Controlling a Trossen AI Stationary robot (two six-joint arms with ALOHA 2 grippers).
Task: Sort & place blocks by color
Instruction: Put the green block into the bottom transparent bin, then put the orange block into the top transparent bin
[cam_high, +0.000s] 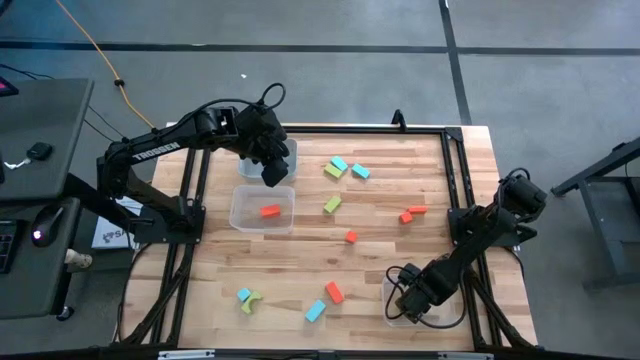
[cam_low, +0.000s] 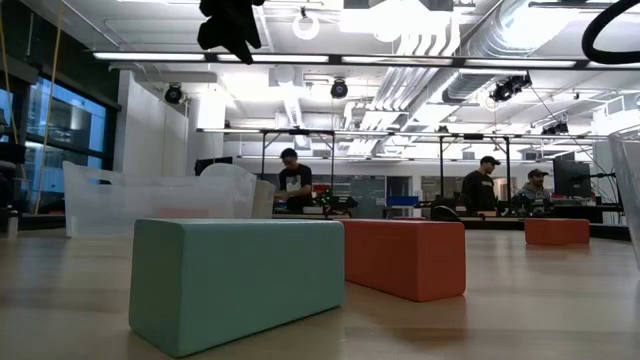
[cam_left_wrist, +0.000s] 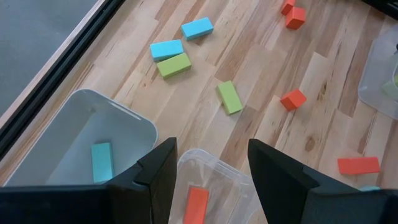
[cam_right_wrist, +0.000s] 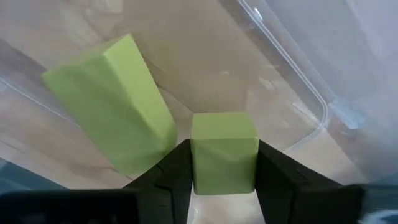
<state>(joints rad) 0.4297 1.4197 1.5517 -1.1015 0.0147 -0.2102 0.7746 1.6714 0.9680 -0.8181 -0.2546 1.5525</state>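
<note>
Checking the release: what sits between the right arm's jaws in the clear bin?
A yellow-green cube block, beside a longer yellow-green block, per the right wrist view.

Surface (cam_high: 300, 270): pale wood planks, butcher-block pattern, smooth with a low sheen.
Blocks (cam_left_wrist: 229, 97): matt, smooth faces in cyan, red-orange and yellow-green; material cannot be told.
Bins (cam_high: 238, 212): clear plastic, thin-walled, glossy; one (cam_left_wrist: 87, 118) looks cloudier and whitish.
Arms (cam_high: 160, 150): dark, matt casing.
Frame (cam_high: 452, 170): black bars, matt finish.
Floor (cam_high: 550, 90): grey, smooth.
</note>
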